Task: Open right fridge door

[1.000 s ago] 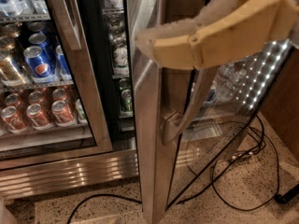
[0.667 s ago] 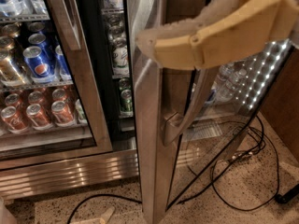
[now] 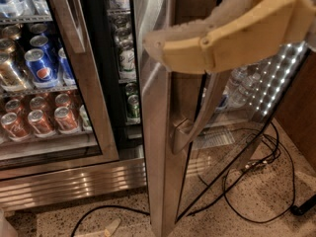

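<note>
The hand point(image 3: 165, 46) hangs nearest, open or closed I cannot tell, crossing the top of the long handle point(image 3: 197, 117) that slants down the right fridge door point(image 3: 158, 181) just behind it, which stands ajar and edge-on.

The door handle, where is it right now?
Centre of the camera view: the handle slants down the ajar right fridge door, just below the gripper, right of the cans.

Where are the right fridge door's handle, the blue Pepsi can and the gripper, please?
right fridge door's handle point(image 3: 197, 120): camera view, middle of the angled steel bar.
blue Pepsi can point(image 3: 42, 69): camera view, on its logo.
gripper point(image 3: 160, 46): camera view, tan tip end, just above the handle.
</note>
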Motion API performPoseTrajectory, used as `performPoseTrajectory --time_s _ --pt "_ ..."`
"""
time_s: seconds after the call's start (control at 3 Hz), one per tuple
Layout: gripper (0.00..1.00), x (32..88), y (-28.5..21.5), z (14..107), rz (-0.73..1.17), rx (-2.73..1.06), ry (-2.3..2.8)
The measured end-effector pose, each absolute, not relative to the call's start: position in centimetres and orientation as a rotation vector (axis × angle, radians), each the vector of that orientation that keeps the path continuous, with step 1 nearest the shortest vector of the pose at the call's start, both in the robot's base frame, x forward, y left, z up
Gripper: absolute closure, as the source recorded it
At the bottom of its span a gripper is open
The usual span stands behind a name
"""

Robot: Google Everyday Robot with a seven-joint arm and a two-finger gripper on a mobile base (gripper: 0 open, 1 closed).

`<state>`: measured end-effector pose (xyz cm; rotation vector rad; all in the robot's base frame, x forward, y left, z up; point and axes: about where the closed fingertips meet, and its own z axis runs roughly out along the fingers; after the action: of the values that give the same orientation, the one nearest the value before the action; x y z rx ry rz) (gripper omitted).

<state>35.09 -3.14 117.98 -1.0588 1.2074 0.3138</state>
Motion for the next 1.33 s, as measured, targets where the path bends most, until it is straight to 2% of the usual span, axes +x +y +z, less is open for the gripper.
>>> performPoseTrajectory --time_s 1.33 --pt "0.0 35.09 -3.14 117.98 0.314 -1.059 1.207"
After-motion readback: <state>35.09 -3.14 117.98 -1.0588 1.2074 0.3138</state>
